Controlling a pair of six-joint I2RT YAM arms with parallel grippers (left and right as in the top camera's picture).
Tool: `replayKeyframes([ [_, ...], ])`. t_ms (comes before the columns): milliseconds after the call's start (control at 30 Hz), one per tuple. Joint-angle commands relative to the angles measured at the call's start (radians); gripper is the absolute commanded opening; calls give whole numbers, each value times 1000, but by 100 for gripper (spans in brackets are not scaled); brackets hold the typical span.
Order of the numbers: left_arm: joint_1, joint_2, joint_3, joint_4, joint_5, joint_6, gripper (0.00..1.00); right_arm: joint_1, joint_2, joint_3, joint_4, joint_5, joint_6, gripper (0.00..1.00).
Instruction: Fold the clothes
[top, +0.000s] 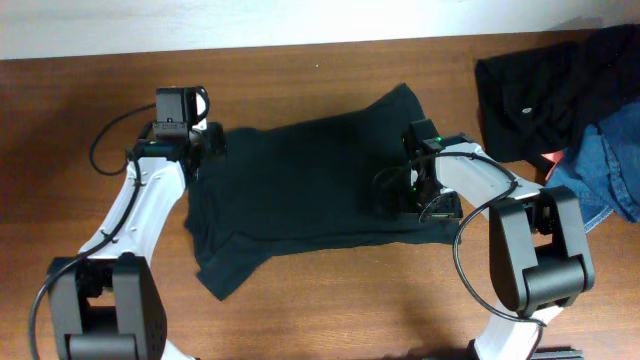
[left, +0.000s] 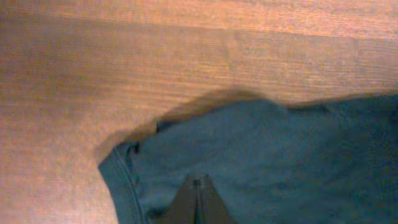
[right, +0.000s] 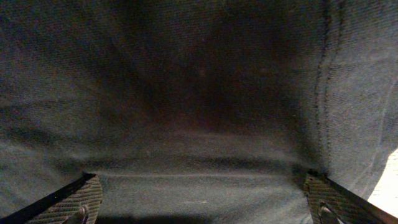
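T-shirt (top: 300, 190), black, lies spread mid-frame on the wooden table (top: 330, 310), roughly flat, with one corner poking toward top centre and another toward lower left. No fold is visible yet, so this reads as the grab for a first fold.

Left gripper (top: 205, 148) sits at the shirt's upper-left edge, probably to take a corner it can carry across. In the wrist view its fingertips (left: 196, 199) are pressed together into one wedge above the fabric just inside the stitched edge. The cloth there humps off the wood with a shadow under it, but it isn't pinched.

Right gripper (top: 395, 195) is over the shirt's right side. Jaws are spread wide, pads (right: 74, 199) in the two bottom corners of its view, cloth and a seam between them. It grips nothing; whether the pads touch the fabric I can't tell.

Spare black garment (top: 530, 90) and denim (top: 610, 165) are piled at upper right, apart from the shirt.
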Motion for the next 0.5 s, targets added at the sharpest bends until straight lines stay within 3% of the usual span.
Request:
replayKeyframes([
  [0,2,80,12,19,-21,7,1,-3,14,-20,3,27,5,99],
  [467,2,195,11,-51,-29,3,1,-3,14,-20,3,27,5,99],
])
